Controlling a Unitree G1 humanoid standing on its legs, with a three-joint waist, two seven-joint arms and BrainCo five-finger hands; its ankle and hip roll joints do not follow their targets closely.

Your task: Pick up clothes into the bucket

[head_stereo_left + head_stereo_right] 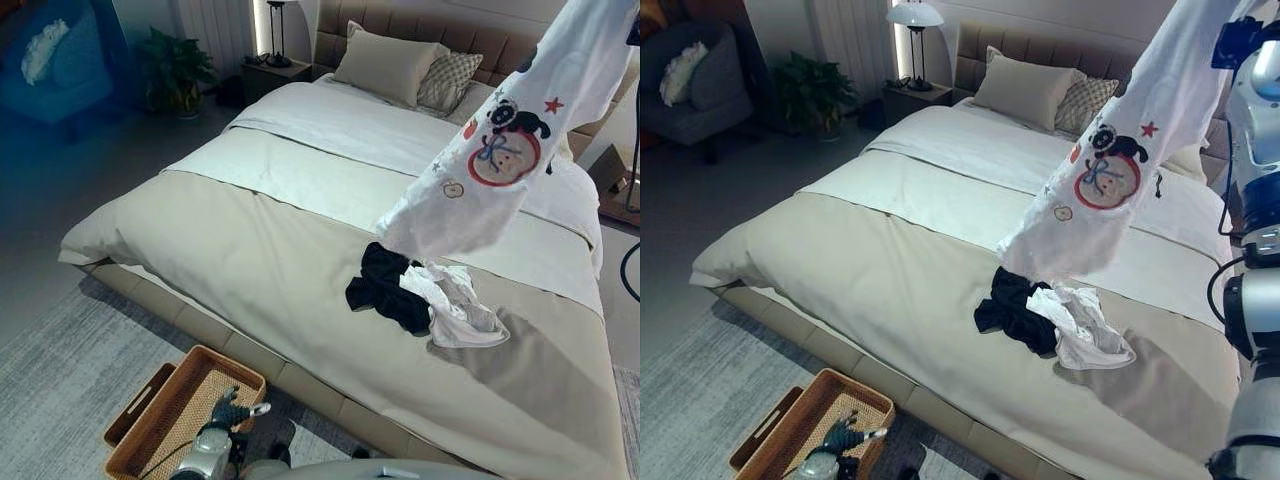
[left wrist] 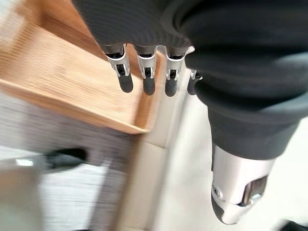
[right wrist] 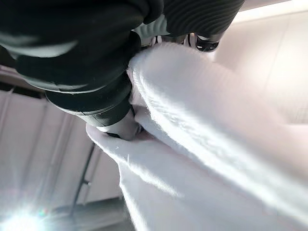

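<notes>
progress: my basket on the floor by the bed holds no clothes yet; black garment and white garment lie on the cover | right hand: clenched on the printed white shirt, raised high above the bed | left hand: fingers straight, empty, over the basket

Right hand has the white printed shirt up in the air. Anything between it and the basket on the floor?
Nothing visible blocks the way. The white shirt hangs from the right hand above the bed, its hem near the black garment. The wicker basket sits on the rug beside the bed's edge. The left hand hovers open over it and may need to move aside.
</notes>
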